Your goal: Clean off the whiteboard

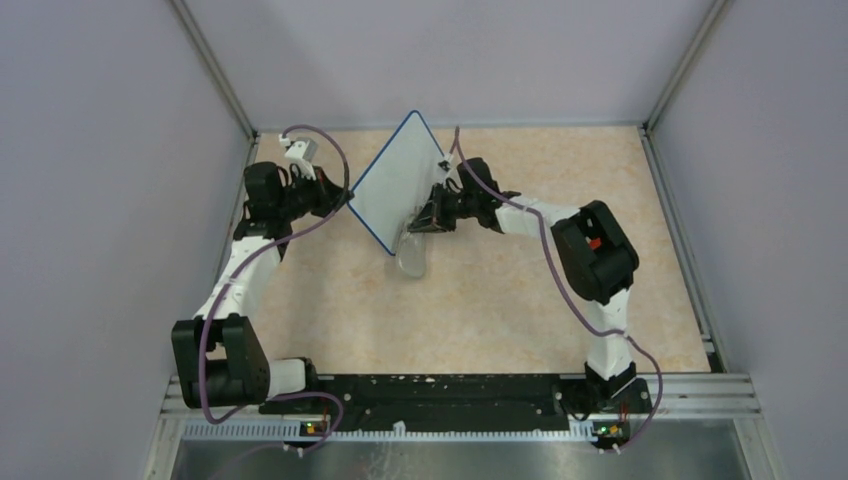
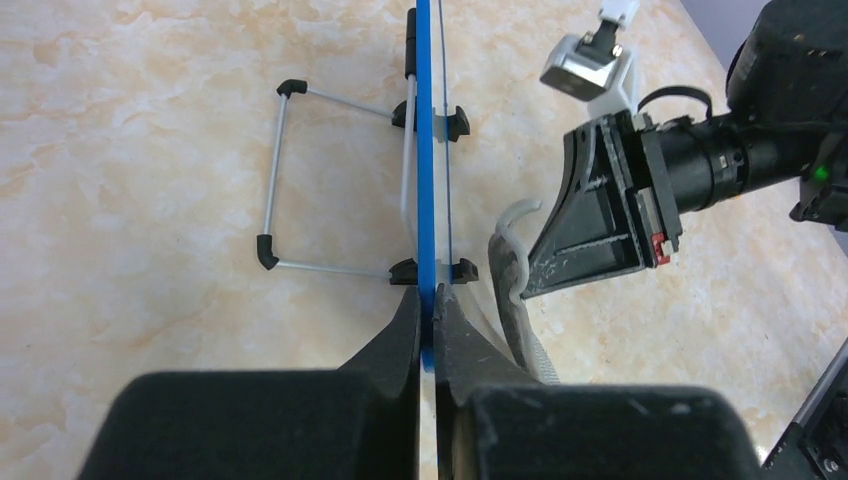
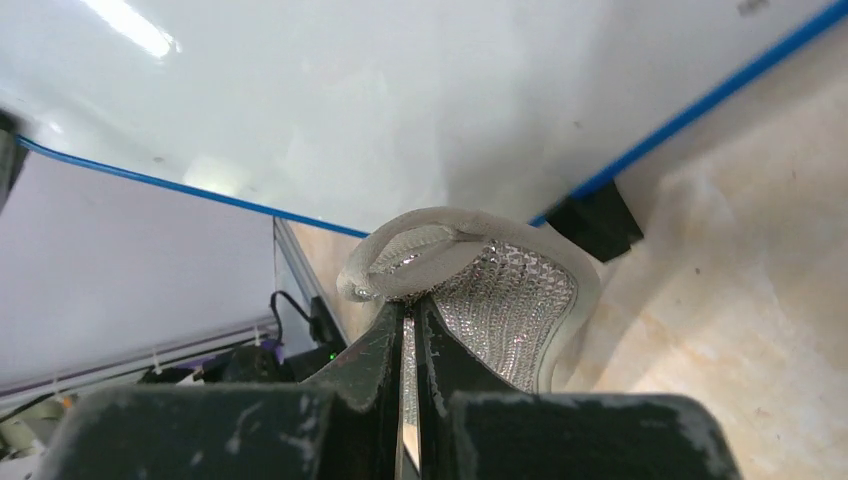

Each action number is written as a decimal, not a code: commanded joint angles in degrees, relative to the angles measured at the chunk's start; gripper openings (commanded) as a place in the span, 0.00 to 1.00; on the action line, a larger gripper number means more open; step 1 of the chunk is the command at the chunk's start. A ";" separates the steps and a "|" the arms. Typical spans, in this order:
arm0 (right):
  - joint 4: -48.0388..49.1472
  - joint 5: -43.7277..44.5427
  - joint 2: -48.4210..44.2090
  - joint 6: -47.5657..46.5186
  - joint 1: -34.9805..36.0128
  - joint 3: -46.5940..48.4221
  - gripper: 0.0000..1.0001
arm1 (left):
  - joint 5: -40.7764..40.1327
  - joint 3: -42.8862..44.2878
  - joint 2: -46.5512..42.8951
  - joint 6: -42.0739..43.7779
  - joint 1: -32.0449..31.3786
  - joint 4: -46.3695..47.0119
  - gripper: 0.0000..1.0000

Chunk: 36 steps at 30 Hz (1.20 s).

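Closest in, the left wrist view shows the left gripper (image 2: 427, 300) clenched on the blue rim of the whiteboard (image 2: 426, 150), one black finger pressed to each side. That camera sees the board edge-on, a thin blue line running away from the fingers, so its face cannot be read there. Just past the fingertips, small black feet (image 2: 457, 122) show on both sides of the rim against the marbled table (image 2: 120, 150). A wire stand (image 2: 275, 180) reaches out on one side, and only this view shows it. On the other side the right gripper (image 2: 525, 285) comes in at an angle.

The right wrist view supplies what is missing. Its fingers are pinched tight on a silvery mesh eraser pad (image 3: 500, 300) with a pale rim. The pad's top fold is held a little off the board's face, which is glossy plain white with a streak of glare. The pad's lower part is hidden behind the fingers, and the board runs off the frame at the top and sides.

Farthest back, the overhead camera places the whiteboard upright at the far middle of the table, turned diagonally between the two arms. At that size neither set of jaws can be made out. The pad is only a pale blur below the right gripper, near the board's lower corner.
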 commanded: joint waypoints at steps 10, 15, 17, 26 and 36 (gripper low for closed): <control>-0.48 5.06 7.73 -3.03 5.20 13.21 0.00 | 2.38 0.58 1.55 0.93 -1.01 -4.05 0.00; 3.77 6.83 7.65 1.30 6.54 3.69 0.00 | 2.05 0.73 1.51 1.09 -1.00 -4.14 0.00; 1.67 9.74 7.63 0.54 6.43 0.75 0.00 | 1.94 0.69 1.52 1.04 -1.02 -4.23 0.00; -6.13 15.69 3.61 -6.70 5.23 -0.26 0.00 | 1.99 0.80 1.70 1.01 -1.01 -4.36 0.00; -21.77 31.22 -10.03 -19.66 1.53 0.94 0.00 | -3.08 2.61 1.97 2.62 -1.00 -8.67 0.29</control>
